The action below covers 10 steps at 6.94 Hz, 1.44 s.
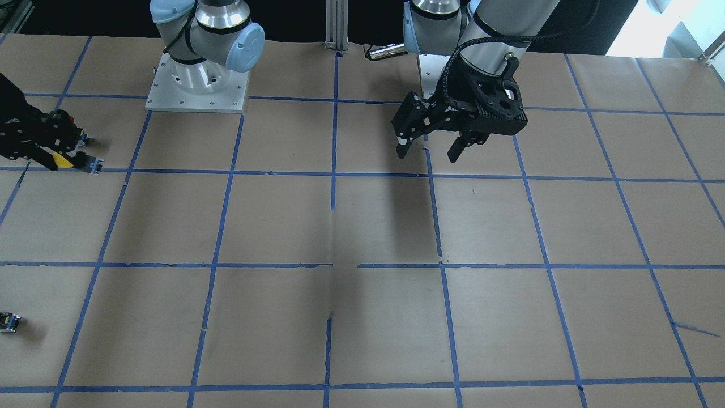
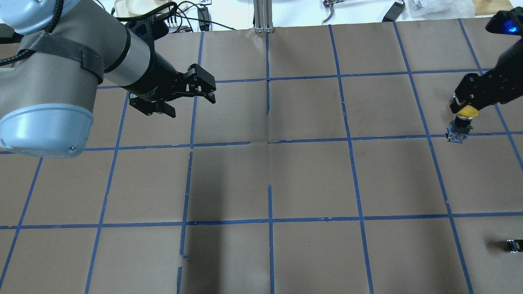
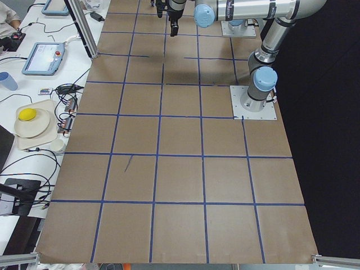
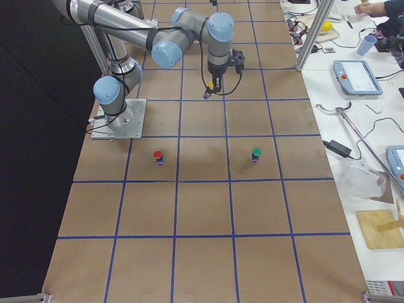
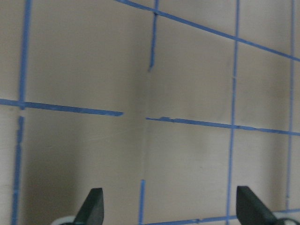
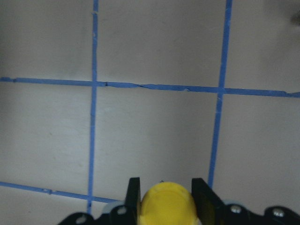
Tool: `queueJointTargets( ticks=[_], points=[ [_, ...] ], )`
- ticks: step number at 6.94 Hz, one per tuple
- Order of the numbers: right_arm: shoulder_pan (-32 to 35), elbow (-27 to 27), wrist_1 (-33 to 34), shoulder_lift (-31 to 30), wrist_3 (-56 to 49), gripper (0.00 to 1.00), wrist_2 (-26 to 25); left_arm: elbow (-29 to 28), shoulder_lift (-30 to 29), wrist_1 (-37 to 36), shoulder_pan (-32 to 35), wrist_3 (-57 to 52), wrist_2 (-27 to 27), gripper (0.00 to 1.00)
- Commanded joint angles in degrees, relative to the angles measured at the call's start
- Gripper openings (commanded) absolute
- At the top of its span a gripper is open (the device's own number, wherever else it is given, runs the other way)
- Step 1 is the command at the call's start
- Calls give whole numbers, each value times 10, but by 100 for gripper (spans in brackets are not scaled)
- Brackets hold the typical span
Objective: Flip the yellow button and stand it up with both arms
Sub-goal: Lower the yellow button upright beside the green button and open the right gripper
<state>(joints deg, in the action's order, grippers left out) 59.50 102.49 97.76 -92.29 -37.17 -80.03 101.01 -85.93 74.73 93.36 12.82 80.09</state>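
My right gripper point(image 2: 463, 107) is shut on the yellow button point(image 2: 466, 112), gripping it by the round yellow cap. Its black body point(image 2: 457, 133) sticks out past the fingertips, well above the table at the far right. In the right wrist view the cap point(image 6: 168, 204) sits between the two fingers point(image 6: 134, 196). The button also shows in the front view point(image 1: 63, 161) and in the exterior right view point(image 4: 210, 86). My left gripper point(image 2: 190, 104) is open and empty above the table's left half, far from the button. Its spread fingertips point(image 5: 92, 206) show in the left wrist view.
A red-capped button point(image 4: 158, 155) and a green-capped one point(image 4: 256, 153) stand on the table in the exterior right view. A small dark part point(image 2: 515, 245) lies at the table's right edge. The brown table point(image 2: 310, 179) has a blue tape grid. A white worktop runs along one side of it.
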Motion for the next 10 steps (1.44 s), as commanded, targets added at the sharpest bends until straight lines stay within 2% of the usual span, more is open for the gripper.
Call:
queueJointTargets(
  ticks=[1, 3, 5, 6, 8, 10],
  points=[
    [-101, 89, 135, 2, -213, 20, 9, -50, -7, 119, 0, -25, 87, 100],
    [-135, 112, 192, 17, -241, 20, 15, -77, -20, 138, -3, -25, 96, 100],
    [-164, 112, 260, 99, -241, 20, 34, -78, -20, 138, -4, -26, 94, 100],
    [-177, 111, 274, 121, -243, 20, 58, -78, -20, 138, -5, -26, 90, 100],
    [-177, 114, 275, 124, -244, 20, 93, -78, -20, 138, -5, -26, 90, 100],
    [-189, 127, 277, 124, -260, 20, 94, -78, -19, 138, -5, -26, 90, 100]
  ],
)
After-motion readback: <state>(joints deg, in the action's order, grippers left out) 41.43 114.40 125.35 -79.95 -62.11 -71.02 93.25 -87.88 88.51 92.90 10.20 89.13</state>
